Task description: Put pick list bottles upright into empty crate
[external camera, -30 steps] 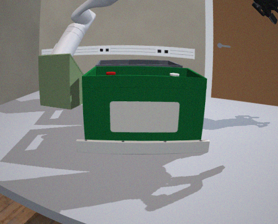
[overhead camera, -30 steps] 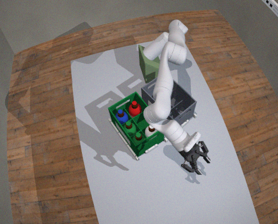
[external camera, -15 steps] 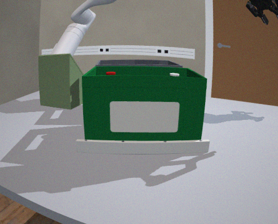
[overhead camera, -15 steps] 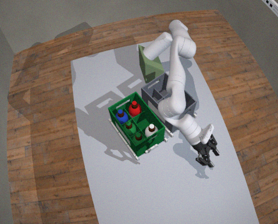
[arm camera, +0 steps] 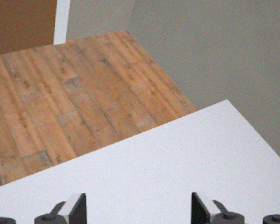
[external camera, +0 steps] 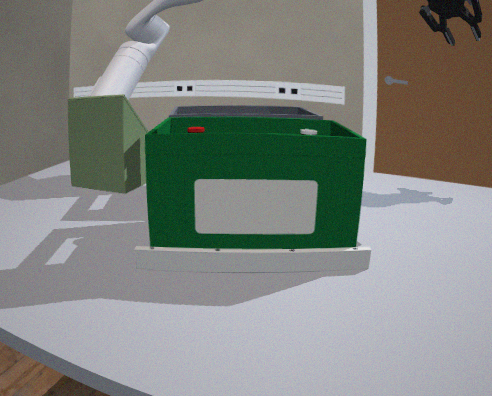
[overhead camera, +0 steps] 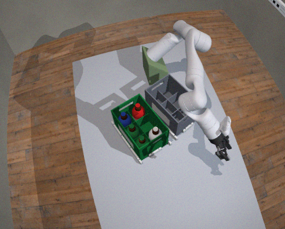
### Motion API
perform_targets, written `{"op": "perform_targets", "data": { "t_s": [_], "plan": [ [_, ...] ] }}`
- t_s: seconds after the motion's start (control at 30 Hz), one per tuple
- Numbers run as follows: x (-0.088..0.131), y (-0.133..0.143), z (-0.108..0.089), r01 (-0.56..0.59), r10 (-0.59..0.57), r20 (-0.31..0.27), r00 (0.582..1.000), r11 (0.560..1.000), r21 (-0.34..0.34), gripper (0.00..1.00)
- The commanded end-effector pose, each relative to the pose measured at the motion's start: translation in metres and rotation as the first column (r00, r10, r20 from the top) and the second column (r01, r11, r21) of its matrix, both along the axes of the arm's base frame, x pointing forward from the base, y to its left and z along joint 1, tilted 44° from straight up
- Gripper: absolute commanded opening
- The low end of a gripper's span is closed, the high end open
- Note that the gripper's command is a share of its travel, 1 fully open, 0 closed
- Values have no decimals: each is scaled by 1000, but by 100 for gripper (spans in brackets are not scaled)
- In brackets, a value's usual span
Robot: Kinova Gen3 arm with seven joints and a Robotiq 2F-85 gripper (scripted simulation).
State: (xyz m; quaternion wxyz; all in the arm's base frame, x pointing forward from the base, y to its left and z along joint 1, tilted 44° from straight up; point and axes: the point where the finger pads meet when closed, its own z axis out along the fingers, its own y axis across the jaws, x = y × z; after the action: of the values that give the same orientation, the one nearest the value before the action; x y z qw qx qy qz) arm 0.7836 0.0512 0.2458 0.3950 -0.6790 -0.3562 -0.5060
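The green crate [overhead camera: 146,153] [external camera: 257,160] holds a red-label bottle [overhead camera: 138,112], a blue-label bottle [overhead camera: 124,119], two green-label bottles [overhead camera: 132,132] [overhead camera: 142,142] and a white-label bottle [overhead camera: 155,134], all upright. The grey crate [overhead camera: 186,124] [external camera: 247,111] stands level beside it. No bottle shows in its visible compartments; the arm hides part of it. My gripper [overhead camera: 227,153] [external camera: 465,41] [arm camera: 139,207] is partly open and empty, above the table right of the grey crate in the top view. I cannot see the pick list in any view.
A green angled block [overhead camera: 156,69] [external camera: 97,145] stands behind the crates, near the arm's base. Pale rails [overhead camera: 125,141] [external camera: 252,260] run along the crates' feet. The arm [overhead camera: 195,72] reaches over the grey crate's right side. The table edge and wooden floor [arm camera: 91,115] show in the wrist view.
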Motion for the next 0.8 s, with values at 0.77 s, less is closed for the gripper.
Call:
{"op": "perform_targets", "data": {
  "t_s": [0.77],
  "plan": [
    [-87,49,60,-202,274,231,934,934,-293,67]
  ]
}}
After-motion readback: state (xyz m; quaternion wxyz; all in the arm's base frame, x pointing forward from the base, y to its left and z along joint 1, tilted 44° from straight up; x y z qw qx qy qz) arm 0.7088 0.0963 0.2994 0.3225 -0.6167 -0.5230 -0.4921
